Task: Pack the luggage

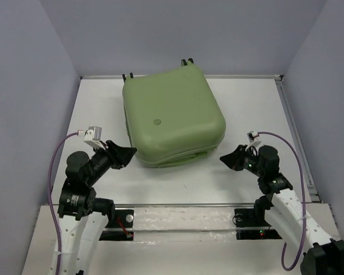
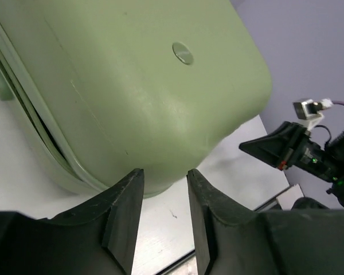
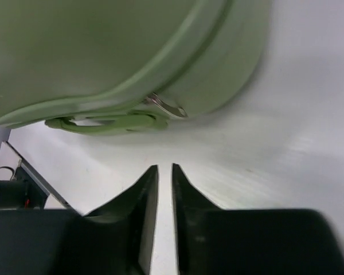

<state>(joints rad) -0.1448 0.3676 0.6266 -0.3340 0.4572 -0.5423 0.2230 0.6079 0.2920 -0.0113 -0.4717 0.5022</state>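
**Right gripper low by the luggage's edge**

The luggage (image 3: pixel 103 51) fills the top of the view, a light-green shell with its seam curving round the corner. Under that edge sits a green handle (image 3: pixel 109 123), with a small metal pull (image 3: pixel 167 107) just beside it. Below, the right gripper (image 3: pixel 165 172) hangs over the white table (image 3: pixel 286 143), fingers nearly together, gripping nothing.

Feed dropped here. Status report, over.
Left gripper open, empty. Right gripper shut, empty. Luggage lid down, on table. No obstruction seen.

A lab: white table (image 1: pixel 246 114), bare grey walls (image 1: pixel 189 34).
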